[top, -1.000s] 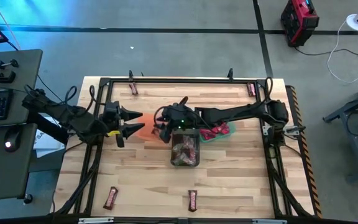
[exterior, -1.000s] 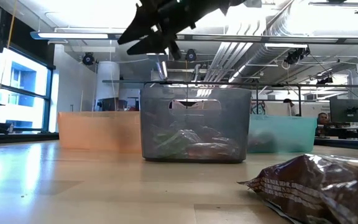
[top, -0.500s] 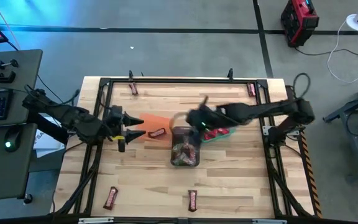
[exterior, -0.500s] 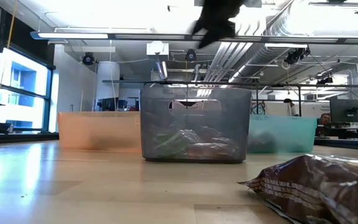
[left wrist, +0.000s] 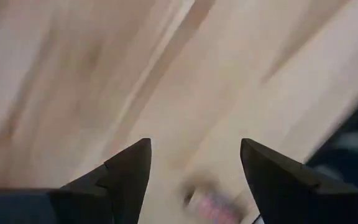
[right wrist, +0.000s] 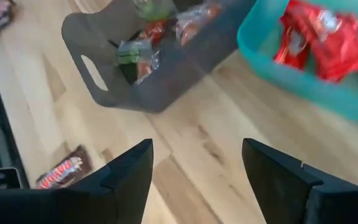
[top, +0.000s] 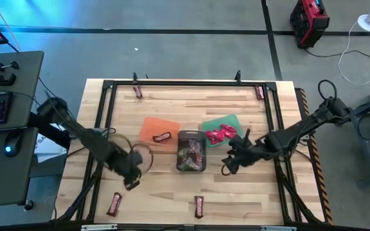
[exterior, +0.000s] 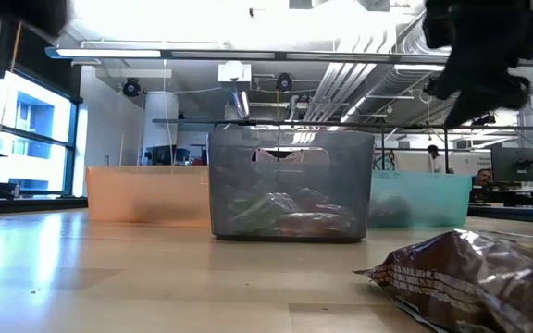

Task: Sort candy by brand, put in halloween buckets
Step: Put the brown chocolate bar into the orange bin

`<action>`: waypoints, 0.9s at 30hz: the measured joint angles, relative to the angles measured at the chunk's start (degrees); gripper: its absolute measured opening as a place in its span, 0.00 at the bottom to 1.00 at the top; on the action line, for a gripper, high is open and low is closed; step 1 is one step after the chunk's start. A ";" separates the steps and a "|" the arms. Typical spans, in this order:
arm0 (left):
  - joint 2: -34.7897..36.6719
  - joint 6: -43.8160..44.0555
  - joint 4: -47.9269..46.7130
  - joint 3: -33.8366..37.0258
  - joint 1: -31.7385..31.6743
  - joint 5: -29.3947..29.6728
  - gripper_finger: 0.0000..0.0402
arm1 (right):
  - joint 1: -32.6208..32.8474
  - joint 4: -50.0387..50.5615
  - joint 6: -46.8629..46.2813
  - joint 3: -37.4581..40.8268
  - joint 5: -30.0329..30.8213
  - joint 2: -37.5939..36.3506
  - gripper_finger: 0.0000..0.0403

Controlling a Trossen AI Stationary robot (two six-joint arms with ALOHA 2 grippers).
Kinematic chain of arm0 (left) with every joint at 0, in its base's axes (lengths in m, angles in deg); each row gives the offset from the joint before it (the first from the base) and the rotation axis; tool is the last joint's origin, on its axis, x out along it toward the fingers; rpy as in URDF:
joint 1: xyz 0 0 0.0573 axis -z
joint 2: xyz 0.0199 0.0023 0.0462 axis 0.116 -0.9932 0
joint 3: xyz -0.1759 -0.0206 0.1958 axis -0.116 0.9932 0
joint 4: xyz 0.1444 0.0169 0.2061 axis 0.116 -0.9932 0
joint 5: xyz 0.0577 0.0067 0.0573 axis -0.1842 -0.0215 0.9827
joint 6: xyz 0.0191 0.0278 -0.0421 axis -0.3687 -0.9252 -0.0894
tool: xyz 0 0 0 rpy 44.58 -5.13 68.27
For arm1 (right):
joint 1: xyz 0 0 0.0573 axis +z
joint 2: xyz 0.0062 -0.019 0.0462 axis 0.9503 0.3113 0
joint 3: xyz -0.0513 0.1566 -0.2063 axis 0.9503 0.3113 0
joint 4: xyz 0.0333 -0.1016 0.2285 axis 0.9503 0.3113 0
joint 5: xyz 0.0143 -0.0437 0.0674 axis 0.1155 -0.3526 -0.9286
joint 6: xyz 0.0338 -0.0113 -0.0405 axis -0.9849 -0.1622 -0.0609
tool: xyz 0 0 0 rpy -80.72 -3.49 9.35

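Note:
Three buckets stand mid-table: orange (top: 153, 127) with one brown bar (top: 162, 136) in it, grey (top: 191, 151) with mixed candy, green (top: 222, 133) with red candy (right wrist: 319, 34). Brown bars lie loose at the near edge (top: 114, 204) (top: 199, 206) and at the far corners (top: 138, 92) (top: 259, 92). My left gripper (top: 132, 181) points down, open, over bare wood just beyond the near-left bar; its own view (left wrist: 194, 162) is blurred. My right gripper (top: 227, 167) hangs open near the green bucket's near side, holding nothing (right wrist: 197, 162).
A black frame (top: 172, 83) runs round the wooden table top. In the low view a brown bar (exterior: 479, 273) lies close to the camera, in front of the grey bucket (exterior: 290, 185). Bare wood lies between the buckets and the near edge.
My right gripper has drawn back from over the orange bucket toward the table's right and near side; a brown bar now lies in that bucket. My left gripper has swung from beside the orange bucket toward the near edge, sunk and tipped from level to pointing down.

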State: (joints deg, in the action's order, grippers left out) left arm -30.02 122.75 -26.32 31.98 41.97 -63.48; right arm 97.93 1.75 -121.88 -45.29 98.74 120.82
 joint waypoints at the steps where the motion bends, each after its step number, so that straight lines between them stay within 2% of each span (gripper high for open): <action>1: -2.16 2.89 -2.17 0.00 1.39 -2.24 0.59 | 0.83 -1.92 -1.57 1.31 0.65 0.00 0.59; 4: -7.35 9.75 -3.28 0.00 6.05 -6.60 0.59 | 1.90 -8.58 -3.31 4.38 1.36 0.17 0.59; 10: -13.69 18.79 6.03 -0.02 13.37 -12.88 0.59 | 1.30 -12.82 -2.93 6.14 1.31 0.21 0.59; 15: -14.53 28.26 3.88 -0.02 16.22 -12.53 0.59 | 0.77 -12.79 -1.85 6.14 1.29 0.21 0.59; 20: -15.06 31.62 5.39 0.04 16.75 -12.00 0.59 | 0.55 -13.02 -0.31 6.14 1.19 0.21 0.59; 27: -15.70 37.10 16.52 7.14 17.39 -12.12 0.59 | 0.55 -13.17 -0.31 6.14 1.19 0.21 0.59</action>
State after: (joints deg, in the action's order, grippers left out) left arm -45.71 159.85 -9.80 39.12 59.35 -75.60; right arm 98.47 -11.42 -122.18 -39.14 99.93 121.03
